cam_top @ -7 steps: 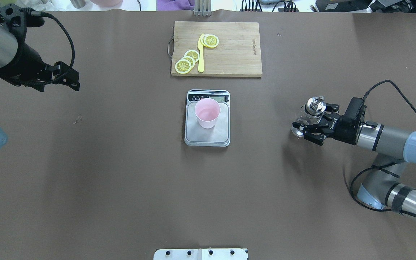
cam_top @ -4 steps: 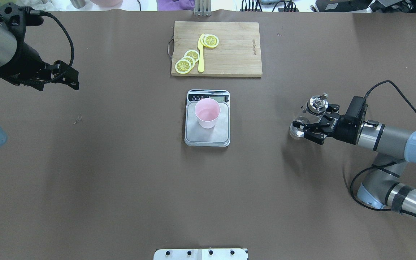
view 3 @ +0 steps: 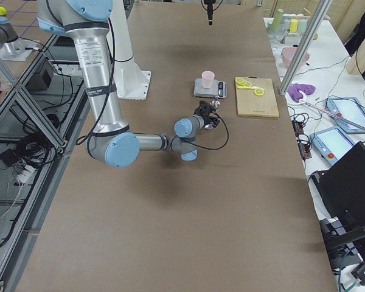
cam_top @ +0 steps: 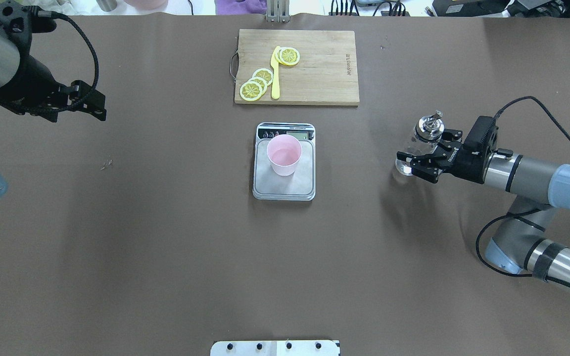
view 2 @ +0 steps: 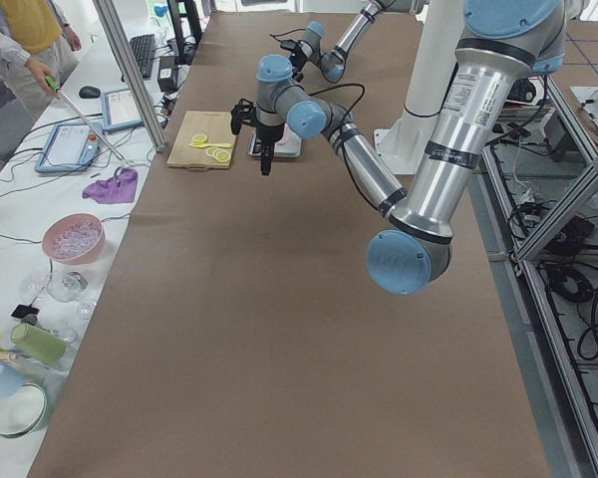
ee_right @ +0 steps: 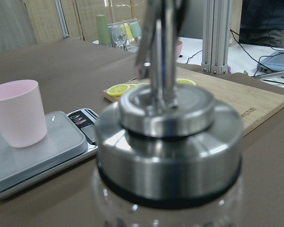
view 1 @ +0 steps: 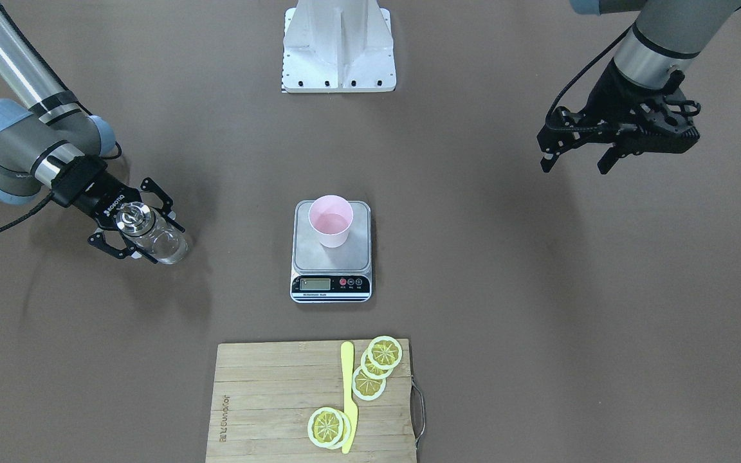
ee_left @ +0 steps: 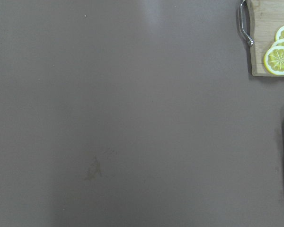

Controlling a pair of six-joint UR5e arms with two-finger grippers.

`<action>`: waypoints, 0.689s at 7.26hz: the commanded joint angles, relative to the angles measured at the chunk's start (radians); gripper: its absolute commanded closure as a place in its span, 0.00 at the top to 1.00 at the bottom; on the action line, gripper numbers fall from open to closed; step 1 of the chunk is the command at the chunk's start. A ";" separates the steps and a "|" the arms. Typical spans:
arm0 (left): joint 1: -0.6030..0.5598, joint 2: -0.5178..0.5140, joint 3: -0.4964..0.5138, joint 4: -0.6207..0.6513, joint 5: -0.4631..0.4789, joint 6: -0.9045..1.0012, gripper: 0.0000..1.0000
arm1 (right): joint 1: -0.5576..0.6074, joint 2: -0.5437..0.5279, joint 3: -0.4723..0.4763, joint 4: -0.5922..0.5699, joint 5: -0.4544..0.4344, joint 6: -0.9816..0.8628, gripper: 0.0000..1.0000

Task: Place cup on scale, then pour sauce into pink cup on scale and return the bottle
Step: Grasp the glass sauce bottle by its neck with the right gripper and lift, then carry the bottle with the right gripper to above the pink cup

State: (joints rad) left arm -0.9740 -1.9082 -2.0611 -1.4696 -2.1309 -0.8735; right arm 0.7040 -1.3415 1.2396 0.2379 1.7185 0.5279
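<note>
Overhead exterior view: the right gripper (cam_top: 426, 157), at the right of the frame, is clamped round the glass body of the bottle (cam_top: 415, 144). The bottle leans with its metal spout toward the top of the frame, well apart from the scale (cam_top: 290, 187) at the centre, where the cup (cam_top: 284, 154) stands upright on the steel platform. I see no dark sauce in the cup, so I take the pour to be the step in hand. It would be best to carry the bottle across with the spout raised, stop just above the rim without nudging the light cup, then tip slowly. The left gripper (cam_top: 98, 106), at upper left, hangs with its jaws apart, holding nothing. Exterior front-facing view: the bottle, at the left here, looks clear and slim with a shiny collar; whether it is lifted I cannot tell. Right wrist-mounted view: the collar and spout fill the foreground, blurred. The pale pink, tapered cup sits on the scale at the left, and the cutting board (ee_right: 255, 101) with lemon slices (ee_right: 118, 89) lies behind.
</note>
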 commanded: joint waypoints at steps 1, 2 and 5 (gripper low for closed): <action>-0.029 0.011 0.004 0.000 -0.001 0.072 0.97 | 0.031 -0.045 0.168 -0.251 0.020 -0.109 0.00; -0.067 0.030 0.001 0.000 -0.003 0.164 0.97 | 0.029 -0.063 0.245 -0.369 0.007 -0.129 0.00; -0.124 0.101 0.012 -0.005 0.012 0.337 0.97 | 0.028 -0.100 0.433 -0.717 -0.006 -0.200 0.00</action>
State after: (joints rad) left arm -1.0665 -1.8441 -2.0571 -1.4731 -2.1263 -0.6213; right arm 0.7331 -1.4302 1.5887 -0.3138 1.7211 0.3532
